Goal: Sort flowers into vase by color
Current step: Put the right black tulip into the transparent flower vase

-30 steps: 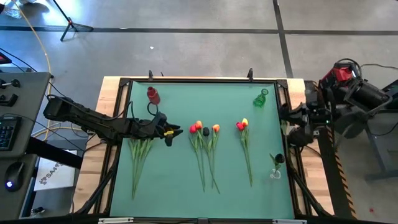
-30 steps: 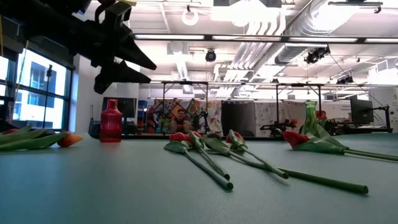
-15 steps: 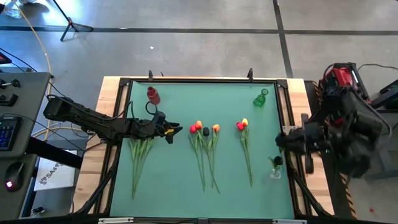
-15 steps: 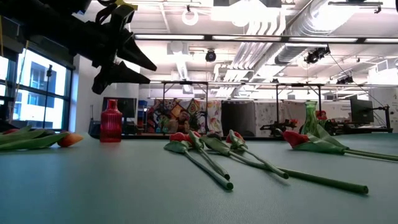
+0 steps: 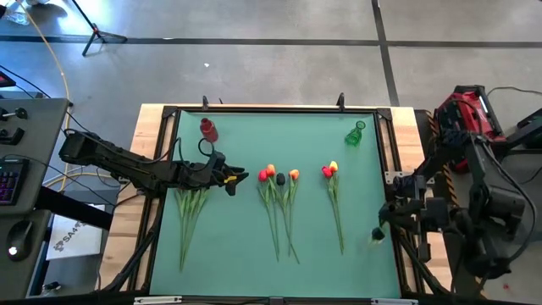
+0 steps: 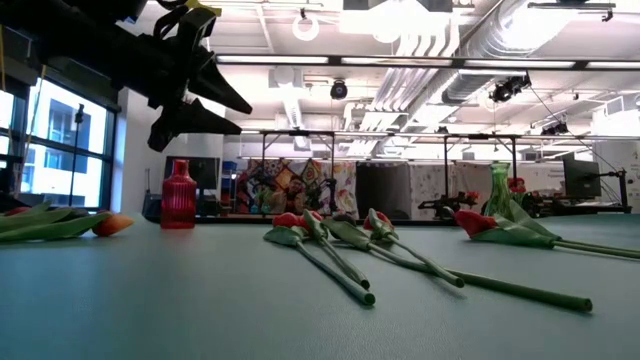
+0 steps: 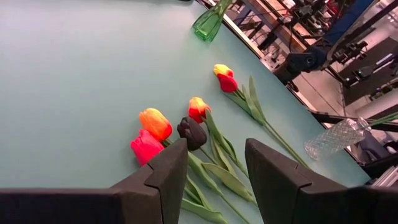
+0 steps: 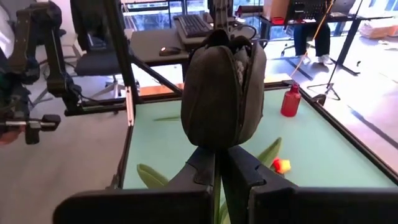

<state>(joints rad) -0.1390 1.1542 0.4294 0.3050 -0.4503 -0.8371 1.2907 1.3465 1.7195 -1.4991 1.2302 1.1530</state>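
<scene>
High view: the left gripper (image 5: 240, 180), fingers apart, is held just left of the flowers (image 5: 279, 180) at mid-table. The right gripper (image 5: 389, 213), clamped on a dark tulip (image 8: 222, 93), is poised near the right edge; a vase must be reached next.

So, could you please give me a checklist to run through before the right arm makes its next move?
1. Right gripper shut on the dark tulip: ok.
2. Tulip head standing upright above the fingers: ok.
3. Stem lined up with the clear vase mouth: cannot tell; the gripper is close by it at the table's right edge.
4. Left gripper open, above the table, holding nothing: ok.
5. Red vase and green vase upright: ok.
</scene>
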